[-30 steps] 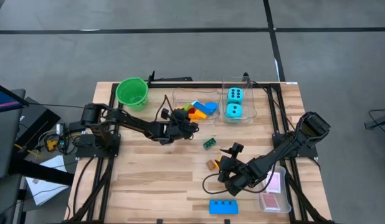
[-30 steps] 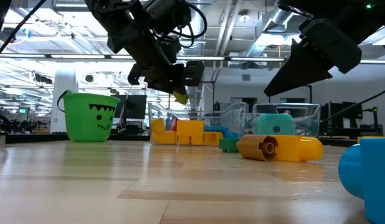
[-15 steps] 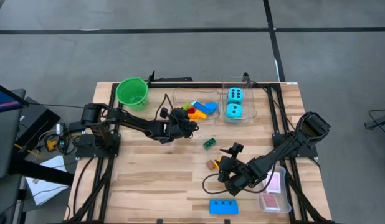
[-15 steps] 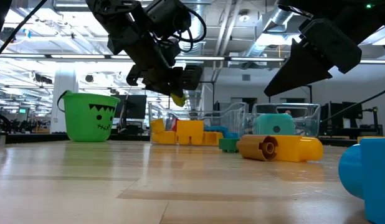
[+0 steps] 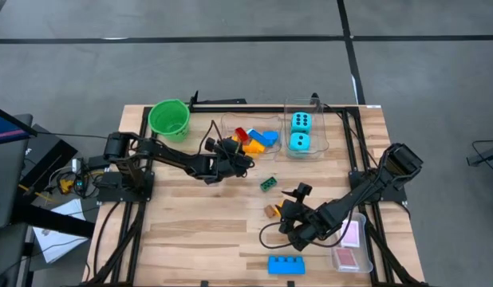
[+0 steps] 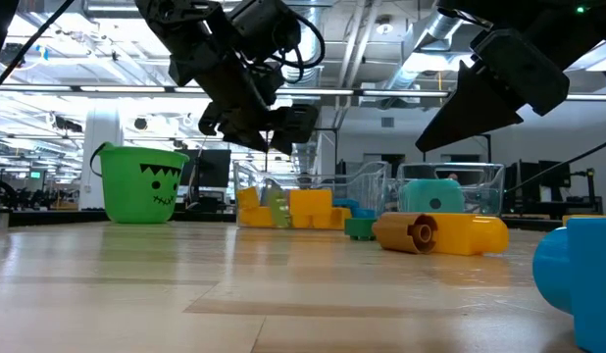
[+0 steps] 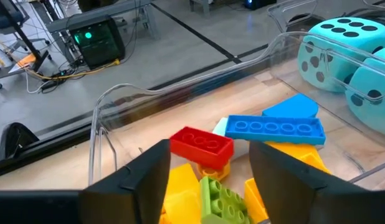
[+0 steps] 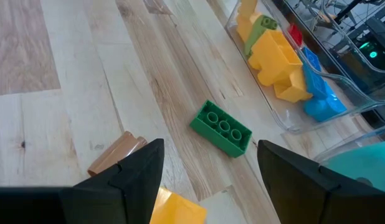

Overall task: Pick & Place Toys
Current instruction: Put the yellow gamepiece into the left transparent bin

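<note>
My left gripper (image 5: 242,155) hangs open and empty over the clear tub (image 5: 250,137) of blocks; it also shows in the low view (image 6: 274,132). Between its fingers the left wrist view shows a red block (image 7: 201,144), a light green block (image 7: 220,198), yellow blocks (image 7: 180,186) and a blue brick (image 7: 276,127) lying in the tub. Two cyan dice (image 5: 300,131) sit in the neighbouring tub. My right gripper (image 5: 293,194) is open and empty above the table, near a dark green brick (image 8: 222,128) that lies flat on the wood.
A green bucket (image 5: 168,118) stands at the far left. A tan and yellow block (image 5: 271,211) and a blue brick (image 5: 286,264) lie on the table near my right arm. Pink cards (image 5: 350,235) lie in a tub at the near right.
My left gripper has let go of the light green block that it held above the tub. The block has fallen into the tub and now stands among the yellow blocks. My right gripper has kept still.
</note>
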